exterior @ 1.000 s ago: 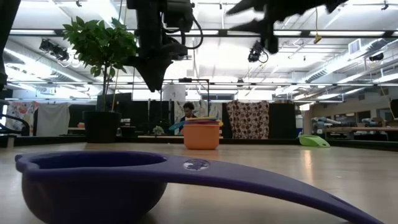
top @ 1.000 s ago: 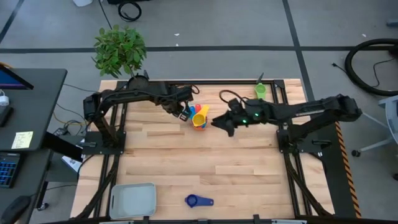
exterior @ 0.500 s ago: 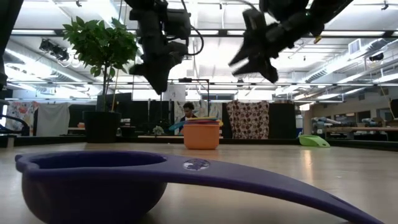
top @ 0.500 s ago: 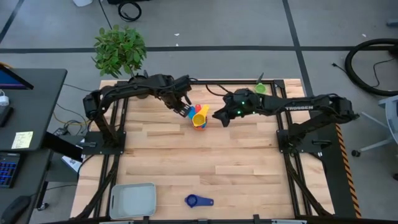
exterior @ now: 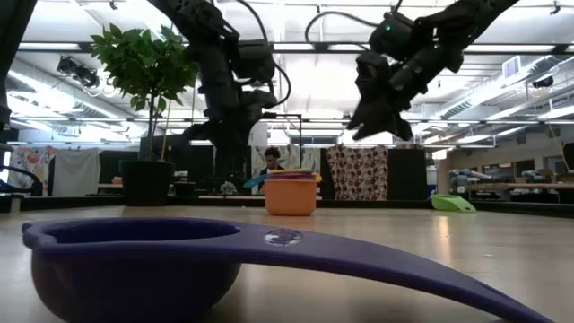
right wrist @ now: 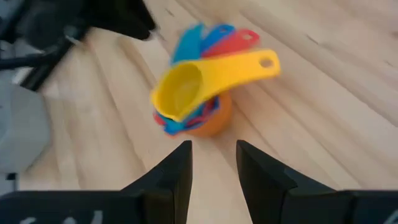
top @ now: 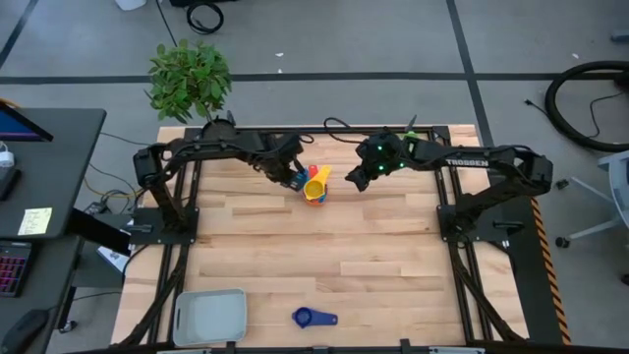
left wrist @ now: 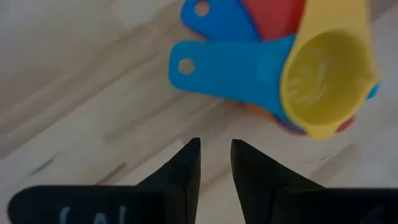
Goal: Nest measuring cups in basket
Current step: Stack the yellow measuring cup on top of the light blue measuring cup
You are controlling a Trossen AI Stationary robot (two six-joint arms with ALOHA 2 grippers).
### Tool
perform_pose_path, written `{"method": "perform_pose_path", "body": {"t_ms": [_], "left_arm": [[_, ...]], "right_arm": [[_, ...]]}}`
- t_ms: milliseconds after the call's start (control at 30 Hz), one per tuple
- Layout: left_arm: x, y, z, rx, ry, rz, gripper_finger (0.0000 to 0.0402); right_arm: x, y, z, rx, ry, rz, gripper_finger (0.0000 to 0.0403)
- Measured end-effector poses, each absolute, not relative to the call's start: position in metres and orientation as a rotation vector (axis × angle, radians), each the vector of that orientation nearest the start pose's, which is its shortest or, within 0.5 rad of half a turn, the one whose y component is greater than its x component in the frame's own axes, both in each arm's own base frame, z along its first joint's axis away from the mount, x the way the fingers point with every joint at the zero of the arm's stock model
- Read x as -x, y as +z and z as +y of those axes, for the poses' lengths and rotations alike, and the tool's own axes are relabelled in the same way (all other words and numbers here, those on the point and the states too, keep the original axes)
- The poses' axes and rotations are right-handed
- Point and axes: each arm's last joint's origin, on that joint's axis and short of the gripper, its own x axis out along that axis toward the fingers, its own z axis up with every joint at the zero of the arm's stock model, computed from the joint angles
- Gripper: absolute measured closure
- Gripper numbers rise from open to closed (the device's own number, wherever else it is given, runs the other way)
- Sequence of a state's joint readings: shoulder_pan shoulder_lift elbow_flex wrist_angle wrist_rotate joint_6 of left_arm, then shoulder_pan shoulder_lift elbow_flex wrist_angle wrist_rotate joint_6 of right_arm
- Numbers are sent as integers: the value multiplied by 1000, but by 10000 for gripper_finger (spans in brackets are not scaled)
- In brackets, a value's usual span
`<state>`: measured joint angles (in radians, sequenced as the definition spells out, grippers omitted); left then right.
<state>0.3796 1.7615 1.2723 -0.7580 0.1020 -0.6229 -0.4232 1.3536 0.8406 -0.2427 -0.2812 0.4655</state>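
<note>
Since a second ago the right arm has swung in toward the far middle of the table and its fingers have drawn somewhat closer together, while the left arm has settled lower beside the stack; the cups themselves have not shifted.

Nearest the front edge lies the shallow rectangular light grey plastic basket (top: 210,316), and just beside it a lone dark blue plastic measuring cup (top: 314,317) with its flat handle pointing away from the basket. Both are well apart from the arms.

Farther back, near the far middle of the wooden table (top: 314,246), stands the nested stack of small round plastic measuring cups (top: 315,184): an orange one at the bottom, then red and two blue, with a yellow one on top. It sits between the two grippers. The left gripper (top: 292,177) is the nearer, just beside the stack, with the fanned blue handles pointing toward it; its fingers (left wrist: 186,171) stand a narrow gap apart and hold nothing. The right gripper (top: 354,180) hovers near the other side, partly open and empty, with the yellow handle's long axis pointing mostly toward the far edge.

At the far right edge a green plastic measuring cup (top: 411,143) sits alone, behind the right arm.
</note>
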Motion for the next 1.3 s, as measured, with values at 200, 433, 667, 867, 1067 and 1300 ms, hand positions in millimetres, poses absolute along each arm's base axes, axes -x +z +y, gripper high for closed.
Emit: {"method": "perform_pose_path", "body": {"t_ms": [200, 433, 667, 867, 1067, 1300], "left_arm": [[-320, 200, 124, 872, 658, 1100, 308], [-327, 189, 127, 889, 671, 1088, 308], [-333, 171, 127, 905, 669, 1128, 308], [-337, 168, 128, 913, 652, 1110, 308], [-338, 169, 133, 934, 632, 1081, 308], [-339, 170, 136, 937, 628, 1048, 308]], "right_arm": [[-261, 212, -113, -679, -304, 713, 288], [-270, 193, -122, -696, -293, 744, 334], [-279, 187, -131, -669, -265, 757, 361], [-285, 179, -138, -674, -240, 781, 390], [-292, 176, -144, -656, -232, 792, 397], [-306, 177, -151, -645, -210, 796, 398]]}}
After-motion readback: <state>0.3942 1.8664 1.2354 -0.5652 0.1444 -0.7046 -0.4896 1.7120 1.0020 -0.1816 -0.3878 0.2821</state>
